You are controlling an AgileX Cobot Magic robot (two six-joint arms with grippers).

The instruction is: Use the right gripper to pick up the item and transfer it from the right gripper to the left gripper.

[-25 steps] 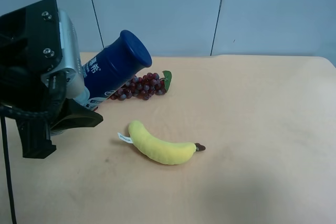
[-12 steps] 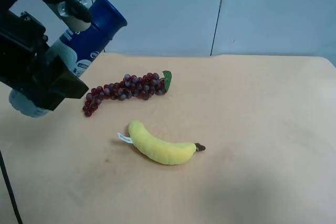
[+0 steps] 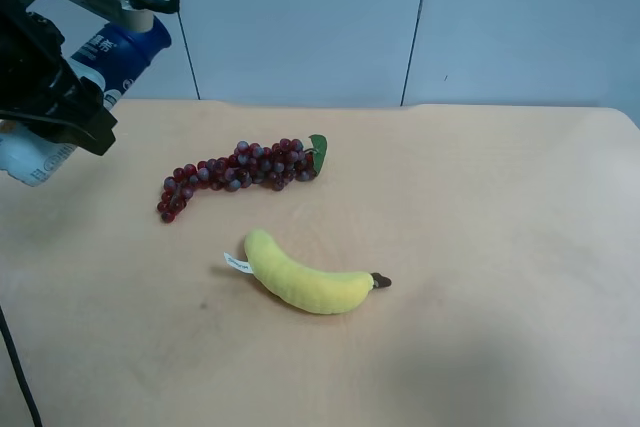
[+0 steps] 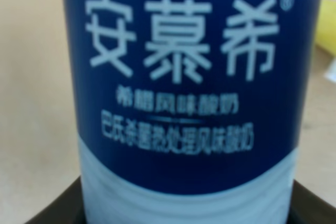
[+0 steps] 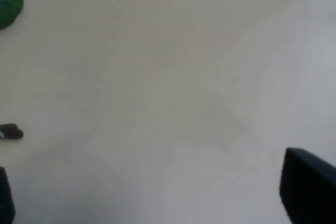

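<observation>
At the high view's left, the left gripper (image 3: 80, 62) clamps the bottle (image 3: 125, 52) mid-body, tilted blue end up, well above the counter (image 3: 480, 247). Only its wrist view reads the label: 安慕希, white on blue. The right gripper (image 5: 157, 192) shows only in its own view, jaws apart, holding nothing.

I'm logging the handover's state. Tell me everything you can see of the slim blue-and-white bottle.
The slim cylindrical bottle, plastic-looking, has a dark blue upper body with large white Chinese characters and a white lower body. It is tilted in the air, blue end higher, at the exterior high view's upper left, clamped round its middle by the black left gripper. Nothing else touches it.
</observation>
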